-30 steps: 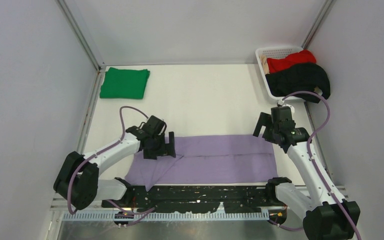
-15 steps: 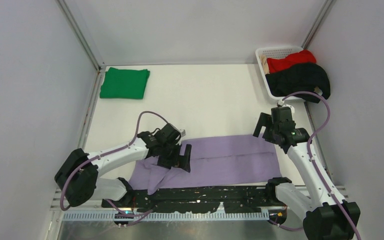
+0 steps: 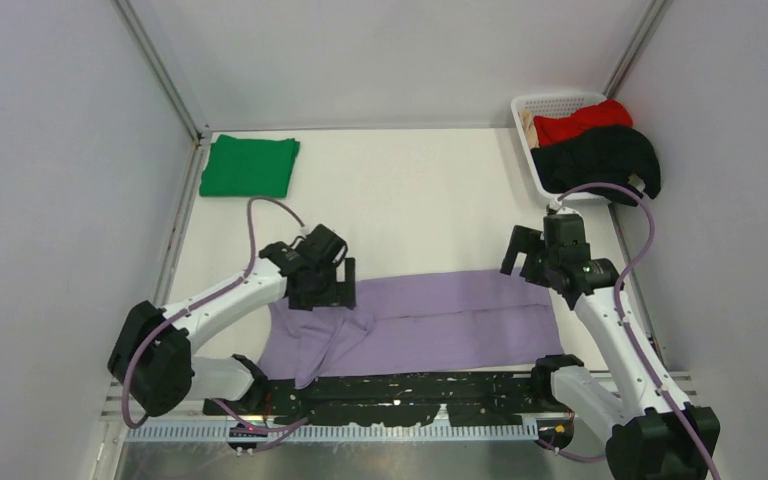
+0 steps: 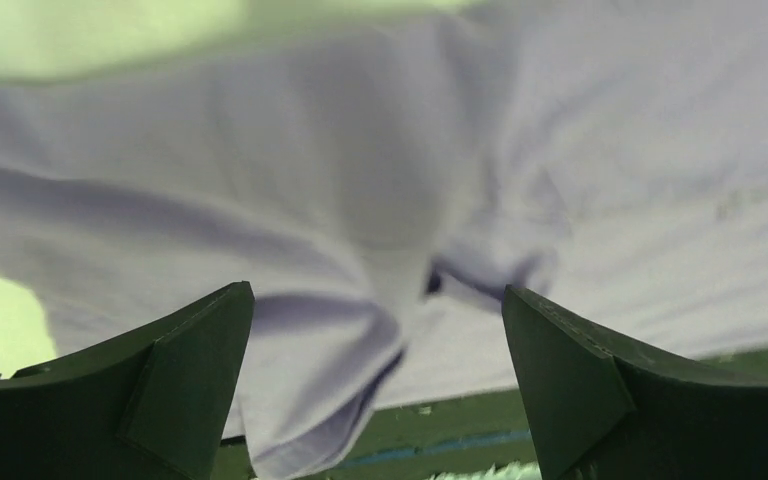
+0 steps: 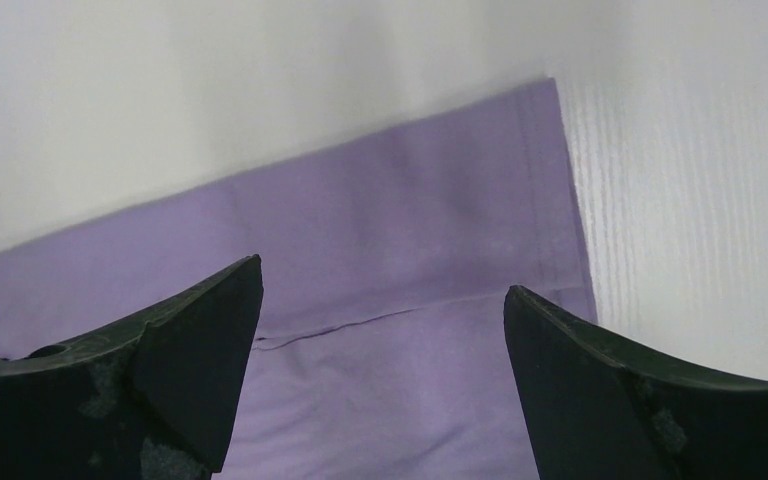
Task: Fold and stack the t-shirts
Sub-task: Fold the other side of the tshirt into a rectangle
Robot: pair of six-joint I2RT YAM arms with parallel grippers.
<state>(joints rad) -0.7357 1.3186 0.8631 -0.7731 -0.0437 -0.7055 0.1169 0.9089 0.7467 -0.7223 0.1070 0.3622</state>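
5 t-shirts are in view, 1 of each colour. The light lavender purple soft fabric t-shirt [image 3: 440, 315] lies spread as 1 long band across the near part of the pale counter [image 3: 410, 200], between the 2 arms, with a crease running along its length. Its right end lies flat and square, while its left end is rumpled into folds, with a flap reaching toward the near edge. The bright green t-shirt [image 3: 250, 166] sits folded into a neat rectangle at the far left corner of the counter, well apart from the purple one. The red t-shirt, the beige t-shirt and the black t-shirt [image 3: 600, 160] are bunched in the 1 white plastic lattice basket [image 3: 550, 100] at the far right corner, the black one spilling over its near rim.

The white left arm [image 3: 230, 300] reaches over the rumpled left end of the purple cloth. Its jaws are spread wide, grasping nothing; in the left wrist view the 2 dark fingers [image 4: 190, 390] frame the bunched folds, and it cannot be told whether they touch the fabric. The white right arm [image 3: 610, 330] holds its jaws above the far right corner of the same shirt, also released wide, with flat purple cloth and bare counter seen between the 2 fingers [image 5: 190, 370]
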